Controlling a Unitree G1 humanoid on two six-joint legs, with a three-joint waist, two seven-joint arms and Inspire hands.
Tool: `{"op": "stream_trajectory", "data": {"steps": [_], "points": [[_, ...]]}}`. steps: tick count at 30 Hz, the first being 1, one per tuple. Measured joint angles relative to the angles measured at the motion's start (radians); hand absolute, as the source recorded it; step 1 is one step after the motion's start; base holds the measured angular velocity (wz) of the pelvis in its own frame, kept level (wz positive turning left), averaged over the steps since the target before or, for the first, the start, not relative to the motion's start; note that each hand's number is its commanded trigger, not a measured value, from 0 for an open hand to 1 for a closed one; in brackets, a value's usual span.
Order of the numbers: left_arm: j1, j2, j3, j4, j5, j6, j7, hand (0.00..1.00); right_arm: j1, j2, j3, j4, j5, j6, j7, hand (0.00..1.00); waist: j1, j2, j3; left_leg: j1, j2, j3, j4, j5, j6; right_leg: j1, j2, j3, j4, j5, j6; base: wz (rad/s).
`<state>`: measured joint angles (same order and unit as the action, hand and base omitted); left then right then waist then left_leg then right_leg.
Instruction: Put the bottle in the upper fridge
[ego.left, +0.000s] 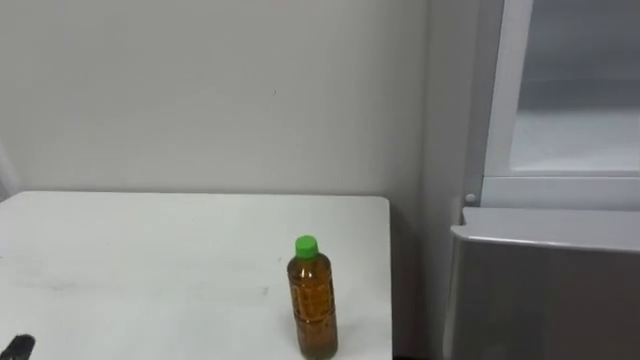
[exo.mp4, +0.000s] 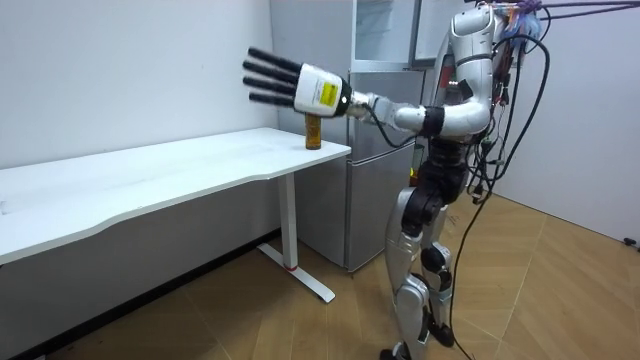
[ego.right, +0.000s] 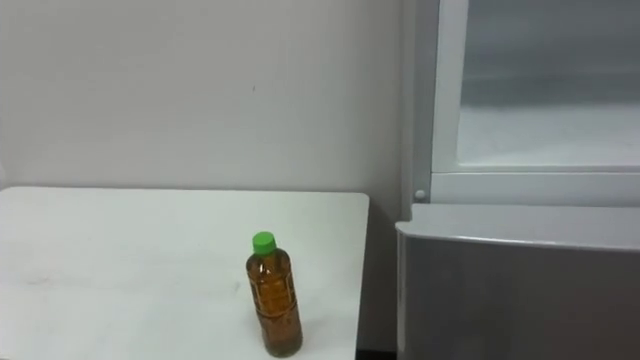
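White table (ego.left: 150, 260), bottle (ego.left: 312, 300) upright near edge

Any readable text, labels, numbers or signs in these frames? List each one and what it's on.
No text can be read in any of these pictures.
left hand, yellow patch on its back: dark marks, too small to read.
bottle: no print legible on its side or green cap.
fridge: plain grey doors, no sign or badge visible.
table: bare white top, no writing.

Head eyes look down, close on the table (ego.left: 150, 260) corner and fridge (ego.left: 560, 290); room camera stands back, sharing both.
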<state>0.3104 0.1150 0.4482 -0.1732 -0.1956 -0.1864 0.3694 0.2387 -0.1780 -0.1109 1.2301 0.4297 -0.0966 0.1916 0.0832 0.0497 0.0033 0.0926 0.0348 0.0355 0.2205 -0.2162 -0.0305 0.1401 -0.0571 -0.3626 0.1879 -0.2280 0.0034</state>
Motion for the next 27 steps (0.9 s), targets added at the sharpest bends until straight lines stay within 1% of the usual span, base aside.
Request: {"op": "stream_trajectory", "data": {"steps": [1, 2, 3, 4, 5, 7, 8, 9, 10, 11, 12, 13, 14, 15, 16, 17, 18, 19, 20, 22, 24, 25, 27], "points": [[0.008, 0.001, -0.004, 0.071, -0.032, -0.026, 0.01, 0.0, 0.008, -0.002, 0.0, -0.005, 0.001, 0.0, 0.0, 0.0, 0.001, 0.001, 0.0, 0.009, -0.001, -0.004, -0.003, 0.0, 0.0, 0.01, 0.0, 0.001, -0.001, -0.002, 0.001, 0.03], [0.01, 0.003, -0.009, 0.117, -0.043, -0.039, 0.014, 0.0, 0.01, -0.002, -0.001, -0.005, 0.001, 0.0, -0.001, 0.0, 0.001, 0.002, 0.0, 0.016, -0.002, -0.003, -0.005, 0.0, 0.0, 0.015, -0.001, 0.002, -0.001, -0.003, 0.002, 0.0], [0.027, 0.002, -0.023, 0.191, -0.069, -0.042, 0.02, 0.0, 0.013, -0.001, -0.001, -0.007, 0.002, 0.0, -0.004, 0.0, 0.001, 0.002, -0.001, 0.024, -0.003, -0.002, -0.007, 0.0, 0.0, 0.02, -0.002, 0.004, 0.0, -0.006, 0.002, 0.0], [0.038, -0.003, -0.032, 0.267, -0.088, -0.042, 0.02, 0.0, 0.014, 0.002, -0.002, -0.008, 0.002, -0.001, -0.005, 0.0, 0.001, -0.003, -0.0024, 0.024, -0.004, -0.003, -0.007, 0.0, 0.0, 0.019, -0.003, 0.003, 0.0, -0.007, 0.002, 0.0], [0.041, -0.003, -0.039, 0.308, -0.09, -0.042, 0.02, 0.0, 0.016, 0.004, -0.007, -0.009, -0.001, 0.0, -0.005, 0.0, 0.001, -0.006, -0.0024, 0.023, -0.004, -0.003, -0.007, 0.0, 0.0, 0.019, -0.003, 0.002, -0.001, -0.007, 0.002, 0.04], [0.069, -0.005, -0.077, 0.468, -0.136, -0.042, 0.011, 0.0, 0.023, 0.009, -0.035, -0.026, -0.017, 0.002, -0.004, 0.0, 0.0, -0.012, -0.0034, 0.023, -0.005, -0.003, -0.007, 0.0, 0.0, 0.02, -0.004, 0.002, -0.002, -0.007, 0.003, 0.0], [0.073, -0.005, -0.087, 0.511, -0.15, -0.042, 0.006, 0.0, 0.026, 0.011, -0.041, -0.027, -0.021, 0.002, -0.004, 0.0, 0.0, -0.013, -0.0031, 0.024, -0.005, -0.002, -0.007, 0.0, 0.0, 0.02, -0.004, 0.003, -0.001, -0.007, 0.003, 0.0], [0.078, -0.007, -0.103, 0.595, -0.169, -0.041, -0.006, 0.0, 0.027, 0.015, -0.048, -0.029, -0.03, 0.002, -0.006, 0.0, 0.0, -0.017, -0.0026, 0.024, -0.006, -0.002, -0.007, 0.0, 0.0, 0.019, -0.004, 0.003, -0.001, -0.007, 0.003, 0.0], [0.081, -0.007, -0.118, 0.663, -0.169, -0.04, -0.014, 0.0, 0.029, 0.019, -0.048, -0.032, -0.032, 0.002, -0.006, 0.0, 0.0, -0.019, -0.0048, 0.023, -0.005, -0.002, -0.006, 0.0, 0.0, 0.02, -0.004, 0.003, -0.002, -0.007, 0.003, 0.0], [0.081, -0.007, -0.126, 0.7, -0.168, -0.041, -0.023, 0.0, 0.032, 0.02, -0.048, -0.033, -0.032, 0.002, -0.005, 0.0, 0.002, -0.026, -0.0032, 0.023, -0.005, -0.002, -0.007, 0.0, 0.0, 0.02, -0.004, 0.003, -0.002, -0.007, 0.003, 0.0], [0.086, -0.006, -0.142, 0.78, -0.166, -0.04, -0.048, 0.0, 0.034, 0.019, -0.048, -0.033, -0.032, 0.002, -0.005, 0.0, 0.005, -0.025, -0.0051, 0.026, -0.006, -0.001, -0.007, 0.0, 0.0, 0.021, -0.005, 0.004, -0.002, -0.007, 0.003, -0.06], [0.091, -0.006, -0.158, 0.85, -0.165, -0.037, -0.071, 0.0, 0.035, 0.017, -0.048, -0.033, -0.032, 0.002, -0.005, 0.0, 0.003, -0.031, -0.002, 0.032, -0.006, 0.005, -0.01, -0.001, 0.0, 0.023, -0.005, 0.009, -0.002, -0.007, 0.004, -0.09], [0.097, -0.008, -0.165, 0.881, -0.161, -0.035, -0.08, 0.0, 0.036, 0.016, -0.048, -0.033, -0.032, 0.001, -0.006, 0.0, 0.002, -0.031, -0.0013, 0.038, -0.006, 0.006, -0.013, -0.001, 0.0, 0.026, -0.005, 0.013, -0.002, -0.008, 0.004, -0.1], [0.101, -0.007, -0.177, 0.949, -0.153, -0.033, -0.098, 0.0, 0.038, 0.017, -0.048, -0.031, -0.039, 0.001, -0.007, 0.0, 0.002, -0.032, -0.0007, 0.044, -0.006, 0.011, -0.016, -0.002, 0.0, 0.032, -0.005, 0.017, -0.002, -0.008, 0.006, -0.06], [0.104, -0.008, -0.182, 1.022, -0.138, -0.031, -0.118, 0.0, 0.04, 0.017, -0.048, -0.028, -0.044, 0.002, -0.008, 0.0, -0.001, -0.029, -0.0019, 0.042, -0.004, 0.013, -0.016, -0.006, 0.0, 0.032, -0.009, 0.018, -0.002, -0.01, 0.007, 0.0], [0.106, -0.008, -0.186, 1.054, -0.124, -0.03, -0.123, 0.0, 0.04, 0.017, -0.049, -0.029, -0.049, 0.002, -0.008, 0.0, -0.003, -0.026, -0.002, 0.041, -0.002, 0.014, -0.016, -0.011, 0.001, 0.031, -0.008, 0.018, -0.002, -0.011, 0.008, 0.0], [0.104, -0.007, -0.193, 1.109, -0.099, -0.024, -0.127, 0.0, 0.034, 0.016, -0.049, -0.029, -0.054, 0.002, -0.009, 0.0, -0.013, -0.023, -0.0024, 0.041, 0.001, 0.015, -0.017, -0.018, 0.0, 0.029, -0.006, 0.017, 0.001, -0.011, 0.008, 0.0], [0.107, -0.008, -0.2, 1.149, -0.073, -0.012, -0.127, 0.0, 0.032, 0.016, -0.049, -0.029, -0.056, 0.002, -0.011, 0.0, -0.021, -0.024, -0.003, 0.04, 0.001, 0.016, -0.017, -0.019, 0.001, 0.029, -0.003, 0.017, 0.001, -0.011, 0.008, 0.0], [0.108, -0.008, -0.205, 1.168, -0.069, -0.006, -0.127, 0.0, 0.031, 0.016, -0.048, -0.029, -0.055, 0.002, -0.013, 0.0, -0.025, -0.024, -0.003, 0.04, 0.001, 0.016, -0.017, -0.019, 0.001, 0.029, -0.001, 0.017, 0.001, -0.011, 0.008, 0.0], [0.103, -0.008, -0.228, 1.229, -0.035, 0.024, -0.129, 0.0, 0.03, 0.017, -0.043, -0.025, -0.043, 0.003, -0.015, 0.0, -0.028, -0.025, -0.0033, 0.041, 0.0, 0.018, -0.016, -0.019, 0.001, 0.029, 0.0, 0.019, -0.001, -0.009, 0.008, 0.0], [0.099, -0.008, -0.241, 1.271, 0.0, 0.046, -0.134, 0.0, 0.028, 0.017, -0.038, -0.019, -0.041, 0.004, -0.016, 0.0, -0.031, -0.025, -0.0034, 0.042, 0.001, 0.02, -0.015, -0.019, 0.001, 0.03, 0.0, 0.019, -0.001, -0.009, 0.008, -0.02], [0.09, -0.01, -0.243, 1.291, 0.04, 0.063, -0.139, 0.0, 0.028, 0.017, -0.038, -0.018, -0.041, 0.005, -0.015, 0.0, -0.033, -0.025, -0.0034, 0.042, 0.001, 0.021, -0.014, -0.019, 0.001, 0.031, -0.001, 0.019, -0.002, -0.009, 0.008, 0.0], [0.082, -0.015, -0.243, 1.298, 0.106, 0.085, -0.147, 0.0, 0.028, 0.017, -0.038, -0.018, -0.039, 0.007, -0.015, 0.0, -0.034, -0.025, -0.0034, 0.042, 0.001, 0.024, -0.014, -0.019, 0.001, 0.03, 0.0, 0.022, -0.003, -0.009, 0.008, -0.03]]}}
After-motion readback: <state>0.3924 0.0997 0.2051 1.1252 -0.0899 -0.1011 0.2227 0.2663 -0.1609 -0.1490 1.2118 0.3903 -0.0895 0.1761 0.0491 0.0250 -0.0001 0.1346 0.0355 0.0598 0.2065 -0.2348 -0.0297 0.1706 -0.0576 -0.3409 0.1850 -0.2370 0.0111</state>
